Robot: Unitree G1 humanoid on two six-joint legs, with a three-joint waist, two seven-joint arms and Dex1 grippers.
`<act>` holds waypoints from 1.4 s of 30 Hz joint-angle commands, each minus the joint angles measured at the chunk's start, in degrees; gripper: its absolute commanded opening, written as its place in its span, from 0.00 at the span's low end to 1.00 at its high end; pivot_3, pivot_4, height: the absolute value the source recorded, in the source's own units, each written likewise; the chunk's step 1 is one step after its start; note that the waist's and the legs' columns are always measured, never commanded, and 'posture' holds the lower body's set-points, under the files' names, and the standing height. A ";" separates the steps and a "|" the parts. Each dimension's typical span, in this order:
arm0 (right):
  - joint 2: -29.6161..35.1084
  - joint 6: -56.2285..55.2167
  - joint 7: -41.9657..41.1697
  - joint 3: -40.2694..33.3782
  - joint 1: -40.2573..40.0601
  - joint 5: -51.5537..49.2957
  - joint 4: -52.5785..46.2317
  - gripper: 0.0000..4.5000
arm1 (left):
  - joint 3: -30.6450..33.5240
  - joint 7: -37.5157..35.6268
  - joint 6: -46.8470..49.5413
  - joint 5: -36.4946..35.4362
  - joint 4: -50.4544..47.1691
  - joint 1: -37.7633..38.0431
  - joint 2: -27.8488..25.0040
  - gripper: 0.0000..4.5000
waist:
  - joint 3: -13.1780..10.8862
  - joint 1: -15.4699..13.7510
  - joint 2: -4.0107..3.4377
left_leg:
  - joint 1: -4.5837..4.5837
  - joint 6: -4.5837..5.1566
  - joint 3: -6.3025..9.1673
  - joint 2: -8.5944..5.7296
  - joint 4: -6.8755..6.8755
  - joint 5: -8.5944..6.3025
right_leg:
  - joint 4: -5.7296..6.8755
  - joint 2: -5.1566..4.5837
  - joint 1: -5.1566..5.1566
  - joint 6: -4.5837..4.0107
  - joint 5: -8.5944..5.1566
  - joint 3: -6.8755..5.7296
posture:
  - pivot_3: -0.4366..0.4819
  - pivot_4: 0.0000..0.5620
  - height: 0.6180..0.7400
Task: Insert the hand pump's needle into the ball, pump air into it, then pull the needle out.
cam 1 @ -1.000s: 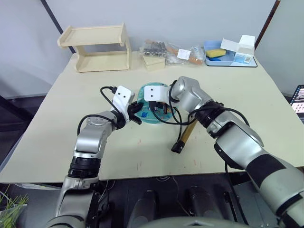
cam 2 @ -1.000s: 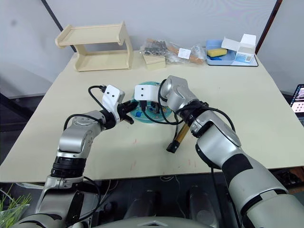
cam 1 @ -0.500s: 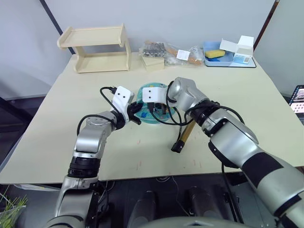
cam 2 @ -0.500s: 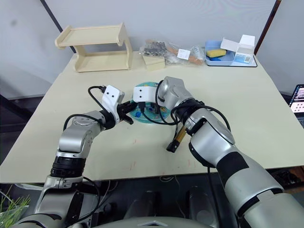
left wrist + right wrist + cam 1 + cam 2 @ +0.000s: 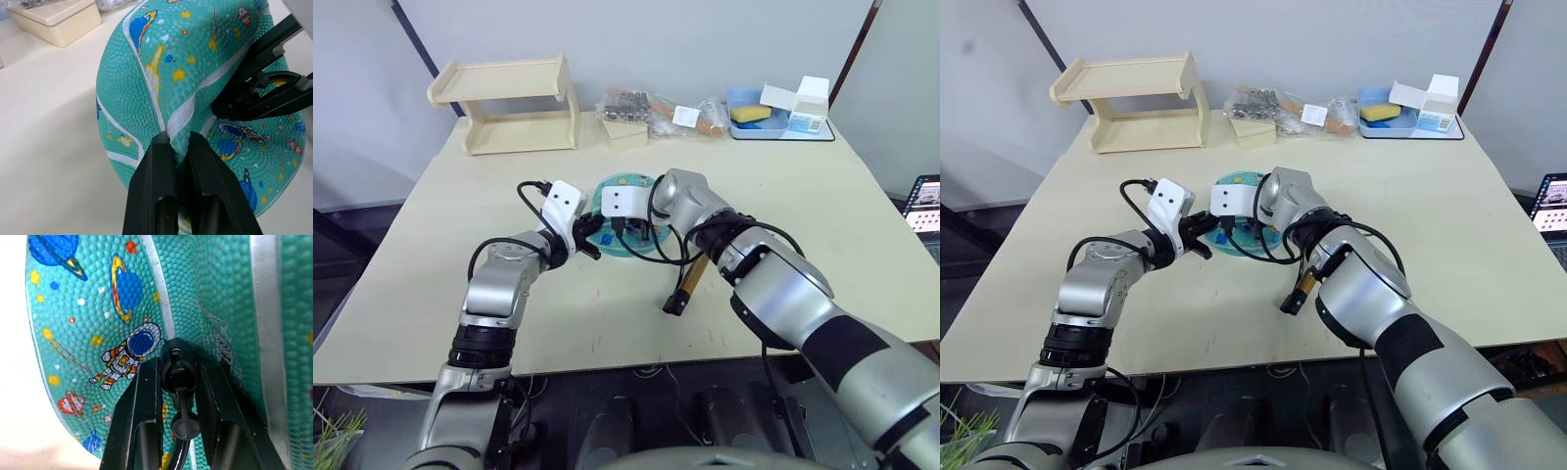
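Both grippers crowd the ball (image 5: 625,230) — bare table (image 5: 431,255) lies leftward.

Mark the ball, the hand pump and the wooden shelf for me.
ball (image 5: 146,93): left wrist view, teal dimpled skin above the pinched fold.
hand pump (image 5: 690,277): left eye view, gold barrel lying on the table.
wooden shelf (image 5: 499,76): left eye view, top tray.
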State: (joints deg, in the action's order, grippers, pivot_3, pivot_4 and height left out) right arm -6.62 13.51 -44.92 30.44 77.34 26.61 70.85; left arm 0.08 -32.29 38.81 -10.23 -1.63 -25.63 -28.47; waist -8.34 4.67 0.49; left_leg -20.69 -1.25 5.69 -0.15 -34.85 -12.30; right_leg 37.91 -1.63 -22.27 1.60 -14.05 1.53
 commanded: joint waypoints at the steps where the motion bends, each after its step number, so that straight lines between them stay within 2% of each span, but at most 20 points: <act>1: -0.61 1.74 2.80 -0.95 -3.84 0.10 5.34 0.09 | -3.08 -3.41 2.30 -1.51 -0.36 2.00 0.24 0.00 | 0.00 0.13 0.00 | 0.00 0.00 0.01 0.03 0.00 0.00 | 0.01 0.03 0.00 0.00 0.00 0.00 | 0.48 0.27 1.00; 8: 0.12 1.56 2.09 -6.70 -1.54 -3.69 2.67 0.09 | -2.84 -3.02 1.43 -1.31 1.10 1.34 0.95 0.00 | -0.03 0.14 -0.03 | -0.04 0.00 0.06 0.16 0.00 0.00 | -0.01 0.17 0.00 0.01 0.00 -0.06 | 0.48 0.27 1.00; 27: 0.67 1.22 0.08 -8.70 -2.22 -4.90 -2.15 0.09 | -2.82 -2.70 -2.10 0.47 5.41 -0.87 2.40 0.00 | -0.12 -0.73 -0.06 | -0.10 -0.01 0.12 0.19 0.03 0.00 | -0.02 0.19 -0.01 -0.13 -0.07 -0.13 | 0.48 0.27 1.00; 36: 2.31 1.88 0.22 -10.31 -5.11 -6.74 -6.11 0.09 | -2.46 -2.30 -2.91 1.21 6.13 -1.04 3.41 0.00 | -0.18 -0.89 -0.10 | -0.14 -0.01 0.17 0.18 0.02 0.00 | -0.02 0.19 -0.02 -0.13 -0.08 -0.19 | 0.48 0.27 1.00; 37: 2.55 2.17 -0.22 -10.91 -5.37 -7.37 -6.54 0.26 | -2.45 -2.29 -3.02 1.27 6.26 -1.09 3.47 0.00 | -0.19 -0.90 -0.10 | -0.14 -0.01 0.18 0.18 0.02 0.00 | -0.02 0.19 -0.02 -0.13 -0.08 -0.20 | 0.48 0.27 1.00; 39: 3.67 2.31 -0.62 -11.92 -5.95 -8.35 -8.14 0.38 | -2.45 -2.26 -3.37 1.51 6.71 -1.25 3.49 0.00 | -0.23 -1.05 -0.11 | -0.15 -0.01 0.19 0.18 0.02 0.00 | -0.02 0.18 -0.01 -0.14 -0.08 -0.22 | 0.48 0.27 1.00; 40: 4.44 2.24 -0.40 -12.24 -6.34 -8.61 -9.20 0.52 | -2.41 -2.25 -3.53 1.60 6.96 -1.36 3.49 0.00 | -0.24 -1.05 -0.12 | -0.16 -0.01 0.22 0.18 0.02 0.00 | -0.02 0.18 -0.01 -0.14 -0.08 -0.24 | 0.48 0.27 1.00; 42: 6.25 2.46 -0.95 -12.69 -7.37 -9.32 -12.00 0.64 | -2.36 -2.22 -3.78 1.74 7.33 -1.46 3.48 0.00 | -0.26 -1.04 -0.11 | -0.16 -0.01 0.21 0.18 0.01 0.00 | -0.02 0.18 -0.01 -0.14 -0.08 -0.24 | 0.48 0.27 1.00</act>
State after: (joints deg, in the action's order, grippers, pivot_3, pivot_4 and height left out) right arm -1.42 15.73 -46.87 18.71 70.55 17.91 61.40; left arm 0.55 -33.73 34.34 -8.70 3.44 -28.26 -25.98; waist -8.59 3.63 0.38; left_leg -20.85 -1.26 5.91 0.03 -34.84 -12.30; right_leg 37.89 -1.45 -22.28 1.46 -14.13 1.28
